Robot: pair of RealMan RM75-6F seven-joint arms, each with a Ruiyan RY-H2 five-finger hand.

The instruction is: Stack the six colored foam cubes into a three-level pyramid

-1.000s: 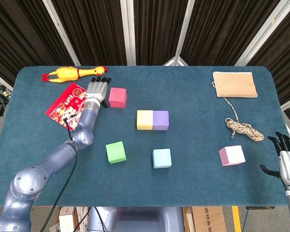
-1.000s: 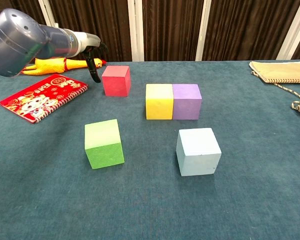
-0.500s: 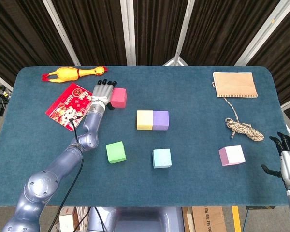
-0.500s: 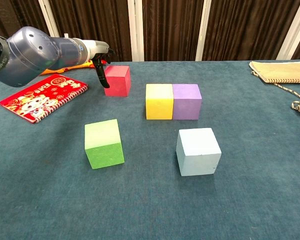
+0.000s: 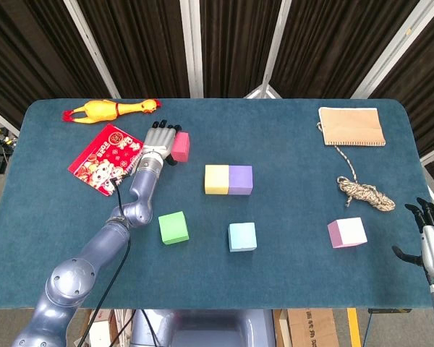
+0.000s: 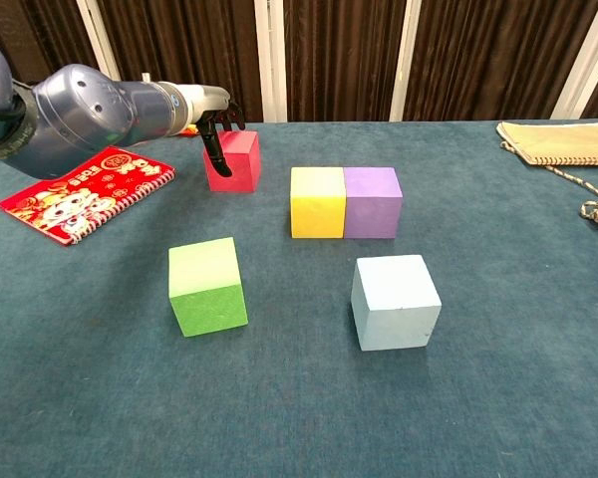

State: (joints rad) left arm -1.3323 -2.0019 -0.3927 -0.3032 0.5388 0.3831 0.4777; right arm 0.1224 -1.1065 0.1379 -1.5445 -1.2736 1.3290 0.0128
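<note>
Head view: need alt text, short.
The robot's left hand reaches over the red foam cube on a teal table. Yellow and purple foam cubes touch at centre; green, light-blue and pink cubes sit apart nearer the robot.

Open cloth is lying between the green cube (image 5: 173, 227) and blue cube (image 5: 242, 236), and wide room is stretching from the blue cube to the pink cube (image 5: 346, 232). The yellow cube (image 5: 217, 179) and purple cube (image 5: 240, 179) are touching, leaving no gap. The left hand (image 5: 159, 142) is crowding the red cube (image 5: 180, 146), with the booklet (image 5: 105, 158) and rubber chicken (image 5: 111, 109) hemming that corner, while rope (image 5: 365, 192) is lying beyond the pink cube.
</note>
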